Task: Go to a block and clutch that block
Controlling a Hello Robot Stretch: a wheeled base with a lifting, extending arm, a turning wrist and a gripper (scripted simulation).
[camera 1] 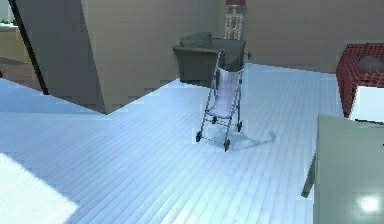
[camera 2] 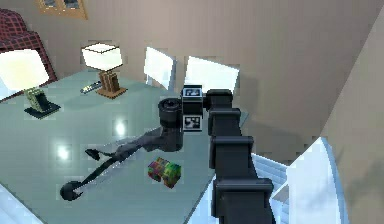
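Observation:
A small multicoloured block (camera 2: 164, 171) lies on the pale glass tabletop (camera 2: 60, 135) in the arm side view. The dark arm (camera 2: 235, 170) rises from the bottom edge and ends at two white marker squares (camera 2: 191, 108). Left of them sits the gripper's dark body, and its thin fingers (camera 2: 120, 158) slant down-left across the table. The gripper (camera 2: 80, 172) has the block lying just right of the fingers' near part. I cannot tell whether it holds anything.
On the table stand a lamp (camera 2: 105, 66), a second lamp (camera 2: 24, 72) and a small remote (camera 2: 88, 88). White chairs (camera 2: 212, 76) ring the table. The forward view has a stroller (camera 1: 222, 100), a dark armchair (camera 1: 198, 60), a red checked armchair (camera 1: 360, 78) and the table's corner (camera 1: 350, 170).

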